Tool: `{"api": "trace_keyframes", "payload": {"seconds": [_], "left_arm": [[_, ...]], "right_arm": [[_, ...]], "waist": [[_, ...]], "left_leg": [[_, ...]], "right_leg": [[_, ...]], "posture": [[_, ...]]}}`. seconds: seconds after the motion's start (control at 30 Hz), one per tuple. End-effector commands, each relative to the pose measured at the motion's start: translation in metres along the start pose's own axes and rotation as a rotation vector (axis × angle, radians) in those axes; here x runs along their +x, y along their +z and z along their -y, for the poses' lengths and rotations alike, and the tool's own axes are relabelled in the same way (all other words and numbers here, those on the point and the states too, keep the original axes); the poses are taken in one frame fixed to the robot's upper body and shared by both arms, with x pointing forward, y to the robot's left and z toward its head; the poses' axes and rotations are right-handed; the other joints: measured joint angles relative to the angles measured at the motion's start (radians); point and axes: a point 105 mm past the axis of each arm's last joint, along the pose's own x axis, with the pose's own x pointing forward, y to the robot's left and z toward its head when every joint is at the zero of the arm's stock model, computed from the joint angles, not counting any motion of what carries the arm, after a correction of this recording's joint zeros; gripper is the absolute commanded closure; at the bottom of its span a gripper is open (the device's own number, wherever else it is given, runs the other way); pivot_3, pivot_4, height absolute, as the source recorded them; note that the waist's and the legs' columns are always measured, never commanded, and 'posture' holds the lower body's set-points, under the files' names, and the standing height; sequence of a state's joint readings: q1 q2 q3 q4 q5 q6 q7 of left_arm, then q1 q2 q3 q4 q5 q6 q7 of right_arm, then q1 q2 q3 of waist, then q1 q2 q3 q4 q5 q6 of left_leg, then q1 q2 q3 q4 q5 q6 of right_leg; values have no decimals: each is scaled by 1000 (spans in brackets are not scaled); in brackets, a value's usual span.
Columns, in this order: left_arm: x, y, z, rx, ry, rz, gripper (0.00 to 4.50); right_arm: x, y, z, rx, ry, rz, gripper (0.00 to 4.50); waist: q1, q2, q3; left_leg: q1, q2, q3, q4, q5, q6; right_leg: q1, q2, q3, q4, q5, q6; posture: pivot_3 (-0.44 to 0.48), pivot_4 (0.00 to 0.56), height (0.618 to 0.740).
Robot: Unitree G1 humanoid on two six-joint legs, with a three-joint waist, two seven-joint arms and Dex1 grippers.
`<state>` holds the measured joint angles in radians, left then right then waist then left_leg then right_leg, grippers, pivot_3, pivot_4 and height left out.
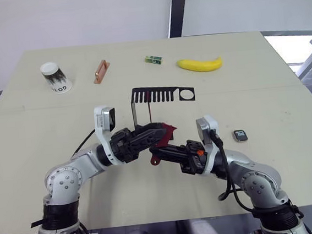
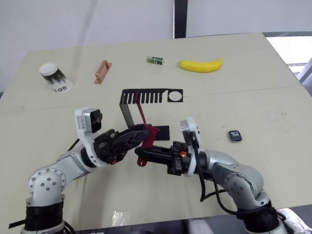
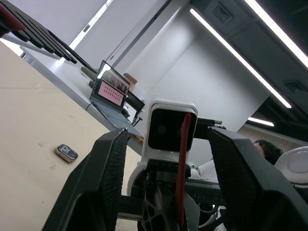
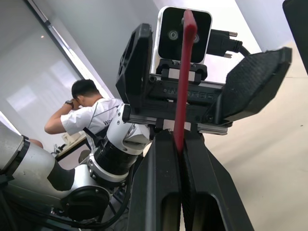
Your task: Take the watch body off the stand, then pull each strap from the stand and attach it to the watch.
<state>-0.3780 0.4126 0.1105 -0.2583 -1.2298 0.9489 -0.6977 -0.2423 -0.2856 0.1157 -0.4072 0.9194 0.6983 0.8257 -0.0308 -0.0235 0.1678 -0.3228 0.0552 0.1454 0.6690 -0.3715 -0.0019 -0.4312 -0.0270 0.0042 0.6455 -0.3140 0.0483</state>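
My right gripper (image 1: 158, 149) is shut on a dark red strap (image 4: 185, 72), which stands up from its fingers in the right wrist view. My left gripper (image 1: 151, 135) is open, one finger (image 3: 103, 178) on each side of that strap (image 3: 182, 163), closing on it. Both grippers meet just in front of the black stand (image 1: 162, 95). Another dark red strap (image 1: 151, 103) still hangs from the stand's slotted top. The watch body (image 1: 240, 135) lies on the table to the right of my right arm, its screen lit.
Along the far side of the table stand a paper cup (image 1: 56, 77), an orange-brown handle piece (image 1: 101, 71), a small green box (image 1: 153, 60) and a banana (image 1: 199, 64). A person (image 4: 89, 110) sits in the background beyond the table.
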Motion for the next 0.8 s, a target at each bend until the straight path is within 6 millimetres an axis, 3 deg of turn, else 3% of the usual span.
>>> {"api": "trace_keyframes", "payload": {"seconds": [0.03, 0.8], "left_arm": [[0, -2, 3, 10, -22, -15, 1761], [8, -7, 1, 19, -48, -23, 1761]], "right_arm": [[2, 1, -9, -20, 53, 1, 4500], [-1, -1, -7, -26, 40, -16, 4500]], "waist": [[0, 0, 0], [0, 0, 0]], "left_leg": [[0, 0, 0, 0, 0, 0], [0, 0, 0, 0, 0, 0]], "right_leg": [[0, 0, 0, 0, 0, 0], [0, 0, 0, 0, 0, 0]], "posture": [[0, 150, 738], [0, 150, 738]]}}
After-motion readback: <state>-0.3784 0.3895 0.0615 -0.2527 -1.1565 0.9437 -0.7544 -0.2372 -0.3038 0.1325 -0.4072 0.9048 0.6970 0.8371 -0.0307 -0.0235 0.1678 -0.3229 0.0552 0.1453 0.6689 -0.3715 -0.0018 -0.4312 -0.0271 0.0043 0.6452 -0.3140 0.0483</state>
